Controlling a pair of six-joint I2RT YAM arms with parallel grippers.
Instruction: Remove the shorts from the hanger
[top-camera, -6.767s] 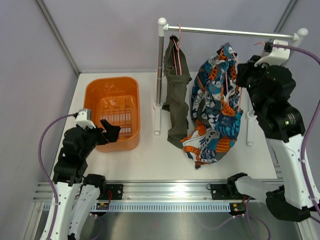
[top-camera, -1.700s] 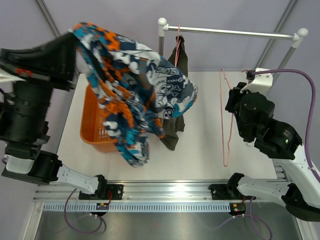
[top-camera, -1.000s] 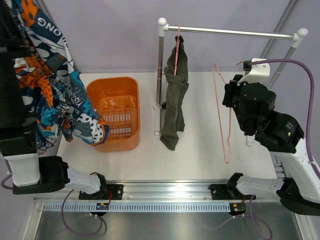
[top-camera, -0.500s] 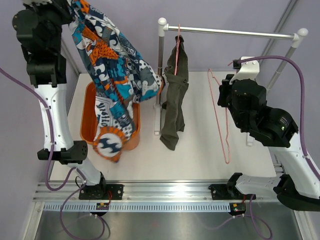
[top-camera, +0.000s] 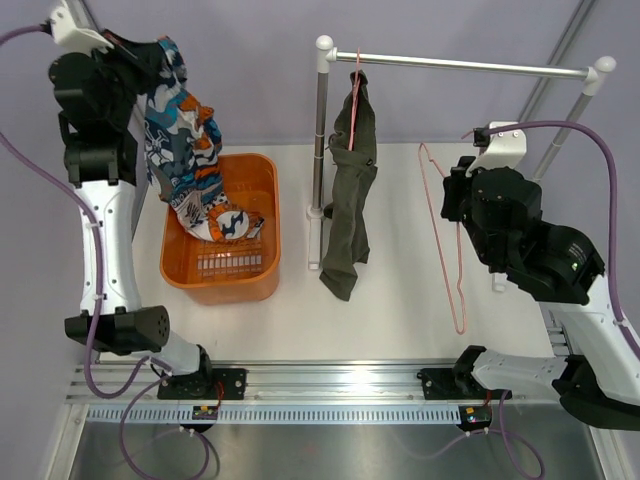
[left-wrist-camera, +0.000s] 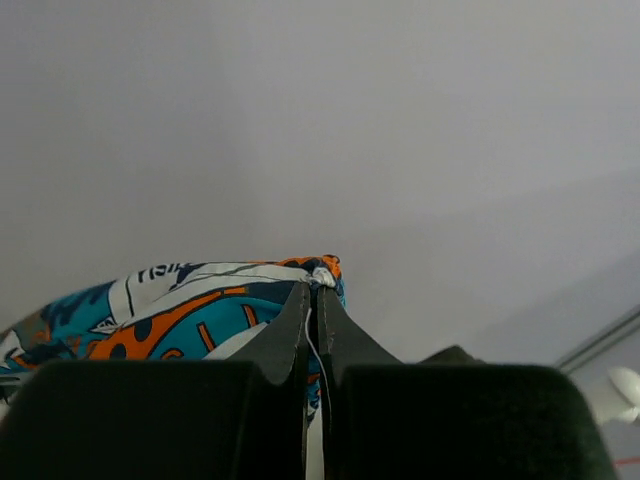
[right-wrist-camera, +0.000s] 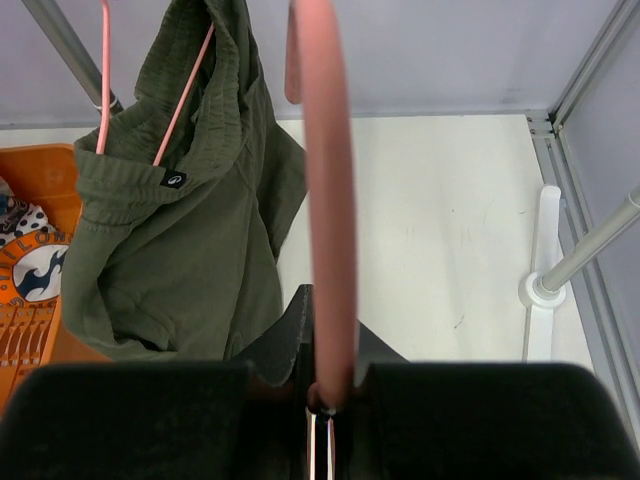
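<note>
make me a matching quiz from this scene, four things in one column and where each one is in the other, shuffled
Things:
1. printed shorts
2. olive-green shorts
3. bare pink hanger
4. orange basket

Places:
A. standing on the table, left of the rack post
B. pinched in the right gripper
C. hanging from the rail
D. held up by the left gripper, dangling over the basket

Pairs: 1-D, 2-C, 3-B, 4-A

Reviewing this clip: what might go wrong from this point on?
The printed shorts hang from the shut left hand, only their lower end in the orange basket; released off-centre, they may drape over its rim. The empty pink hanger dangles from the right hand; a swing might snag the olive shorts, which hang on the rail.
</note>
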